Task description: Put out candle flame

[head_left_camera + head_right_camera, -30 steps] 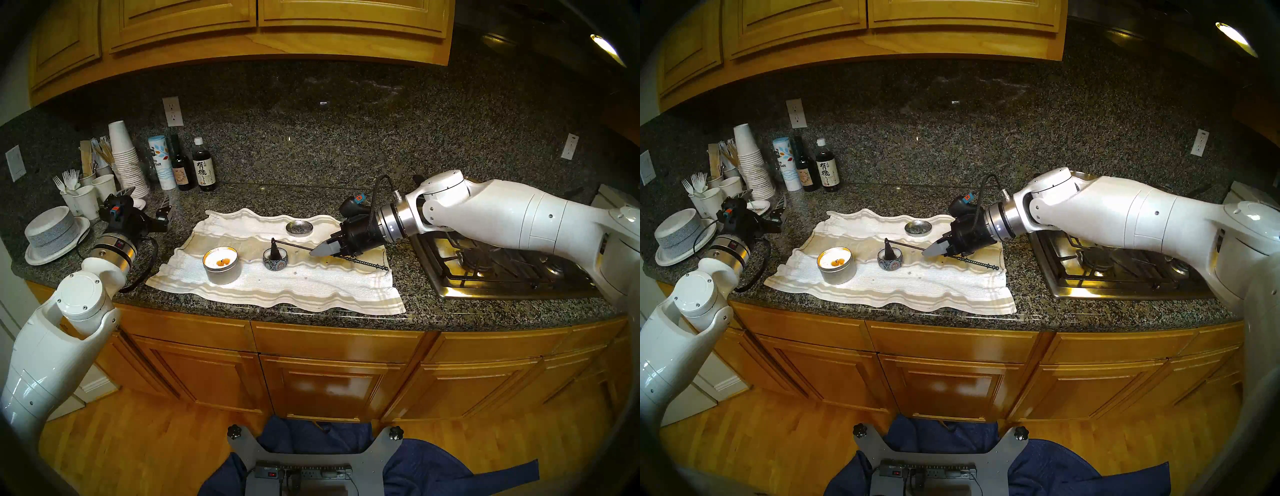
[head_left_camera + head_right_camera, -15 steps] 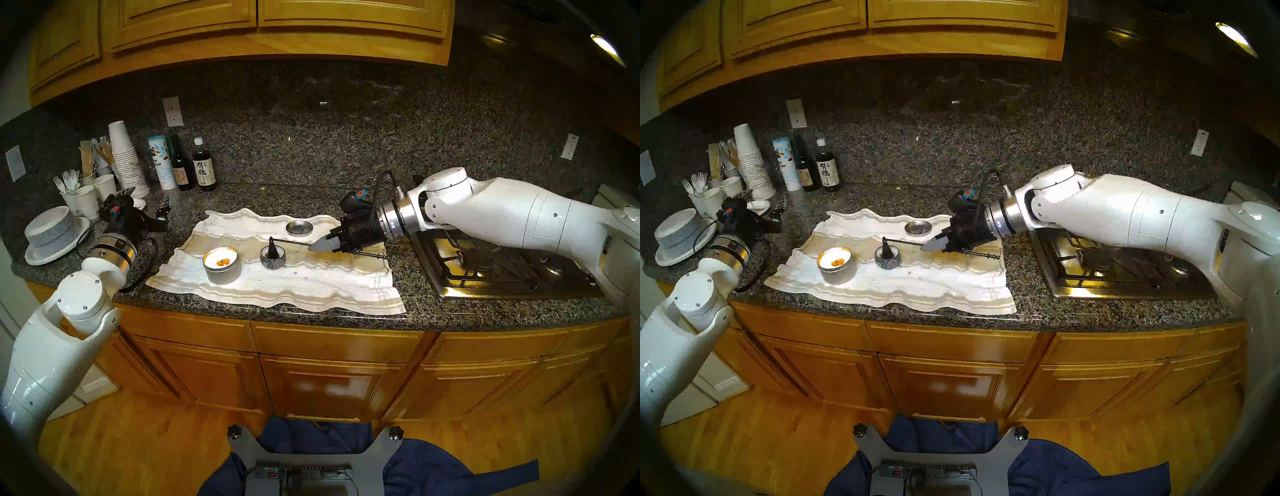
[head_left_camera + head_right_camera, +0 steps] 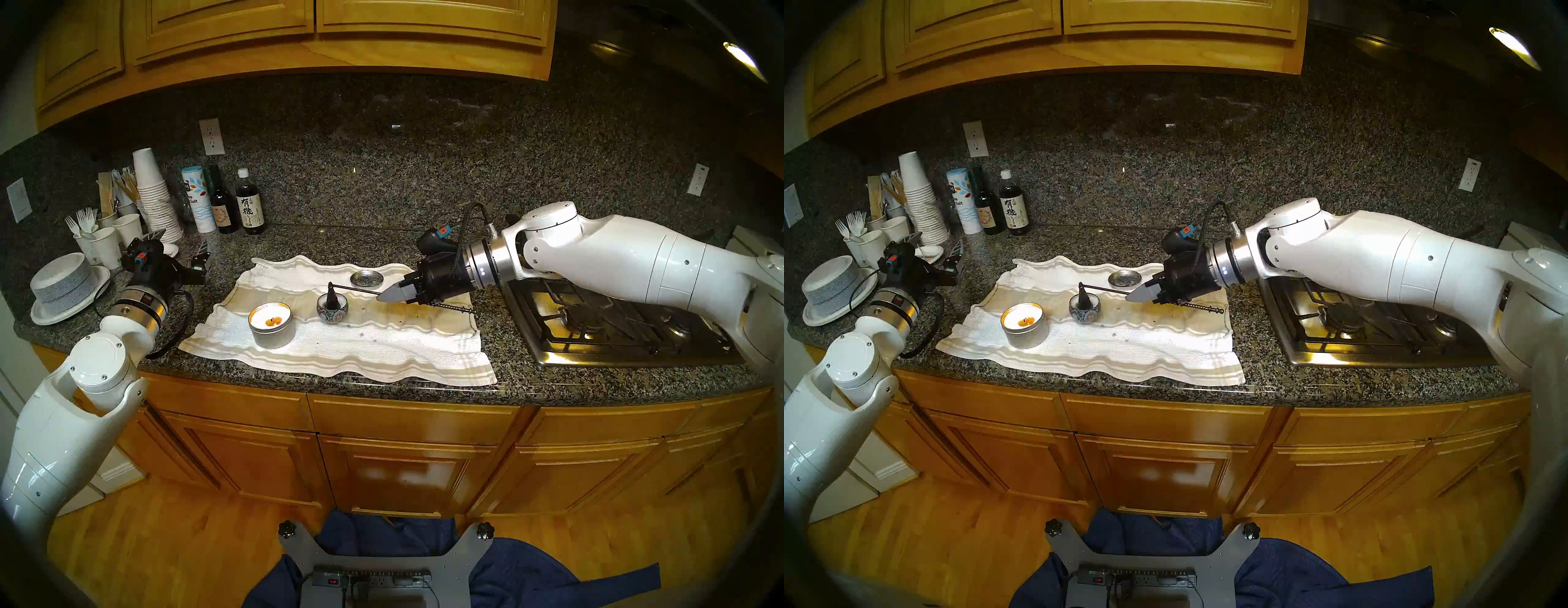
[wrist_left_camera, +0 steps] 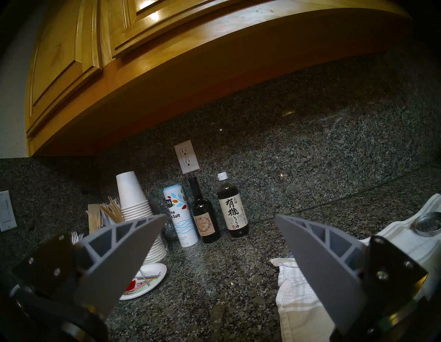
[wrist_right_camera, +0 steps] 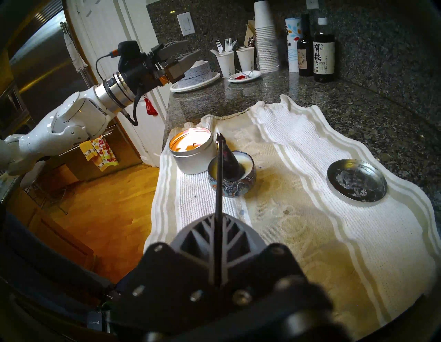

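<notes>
A silver tin candle [image 3: 271, 325] burns on the white towel [image 3: 339, 352], and its flame [image 5: 189, 130] shows in the right wrist view. Just right of it stands a small patterned candle bowl [image 3: 332, 312]. The black snuffer's cone [image 5: 230, 164] sits inside that bowl. My right gripper [image 3: 384, 296] is shut on the snuffer's thin rod [image 3: 360, 290], whose beaded handle sticks out behind the fingers. My left gripper [image 3: 180, 250] is open and empty at the counter's left, away from the candles.
The tin's lid [image 3: 366, 278] lies at the towel's back. Bottles [image 3: 250, 204], a salt tube, stacked paper cups [image 3: 155, 195], cups with forks and a plate stack [image 3: 63, 288] crowd the back left. A gas stove [image 3: 615, 327] lies under my right arm.
My right gripper has risen a little with the snuffer, lifting the handle end. The cone and the small patterned bowl have shifted slightly left and back. The left arm is unmoved.
</notes>
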`<state>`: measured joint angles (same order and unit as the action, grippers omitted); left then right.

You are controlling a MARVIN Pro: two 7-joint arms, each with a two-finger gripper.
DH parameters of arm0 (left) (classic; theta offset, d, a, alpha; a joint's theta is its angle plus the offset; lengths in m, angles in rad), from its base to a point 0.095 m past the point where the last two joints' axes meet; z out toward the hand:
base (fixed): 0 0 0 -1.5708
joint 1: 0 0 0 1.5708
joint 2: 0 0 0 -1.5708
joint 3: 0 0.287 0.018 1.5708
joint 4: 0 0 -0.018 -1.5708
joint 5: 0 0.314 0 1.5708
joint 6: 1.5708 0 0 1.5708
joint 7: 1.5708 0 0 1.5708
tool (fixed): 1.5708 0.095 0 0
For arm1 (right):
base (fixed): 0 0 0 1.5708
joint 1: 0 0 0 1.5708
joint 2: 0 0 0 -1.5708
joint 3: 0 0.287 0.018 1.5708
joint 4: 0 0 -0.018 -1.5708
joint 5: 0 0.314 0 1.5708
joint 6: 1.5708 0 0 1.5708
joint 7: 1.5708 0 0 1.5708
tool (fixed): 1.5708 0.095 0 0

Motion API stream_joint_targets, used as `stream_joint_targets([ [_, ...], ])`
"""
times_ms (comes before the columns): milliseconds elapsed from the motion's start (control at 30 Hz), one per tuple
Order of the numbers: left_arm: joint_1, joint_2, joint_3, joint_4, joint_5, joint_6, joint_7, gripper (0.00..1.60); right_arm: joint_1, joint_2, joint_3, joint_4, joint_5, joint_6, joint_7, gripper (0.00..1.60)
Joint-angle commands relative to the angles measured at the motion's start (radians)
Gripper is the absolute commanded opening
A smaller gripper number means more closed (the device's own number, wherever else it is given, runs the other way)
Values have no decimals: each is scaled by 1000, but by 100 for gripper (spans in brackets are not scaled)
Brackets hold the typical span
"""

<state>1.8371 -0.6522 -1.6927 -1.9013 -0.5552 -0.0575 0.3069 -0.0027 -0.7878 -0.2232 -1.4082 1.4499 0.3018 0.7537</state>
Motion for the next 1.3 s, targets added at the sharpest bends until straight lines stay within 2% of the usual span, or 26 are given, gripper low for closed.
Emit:
stream_joint_targets([
  [0, -19, 11, -28, -22, -9, -19, -12, 160, 24, -2, 33, 16, 17, -17, 4, 0],
  [233, 20, 8, -93, -76, -125, -14, -74, 160, 18, -8, 29, 26, 20, -19, 5, 0],
  [467, 60, 14, -135, -105, -185, -2, -129, 160, 14, -17, 26, 36, 20, -22, 12, 0],
  [567, 82, 26, -148, -111, -219, -4, -186, 160, 11, -23, 25, 43, 20, -25, 14, 0],
  [633, 98, 34, -142, -133, -226, -4, -219, 160, 8, -29, 24, 51, 20, -27, 17, 0],
  [933, 131, 34, -133, -198, -247, -3, -277, 160, 5, -34, 22, 58, 19, -33, 22, 0],
  [1267, 198, 27, -175, -274, -277, 20, -302, 160, 3, -27, 17, 53, 17, -39, 24, 0],
])
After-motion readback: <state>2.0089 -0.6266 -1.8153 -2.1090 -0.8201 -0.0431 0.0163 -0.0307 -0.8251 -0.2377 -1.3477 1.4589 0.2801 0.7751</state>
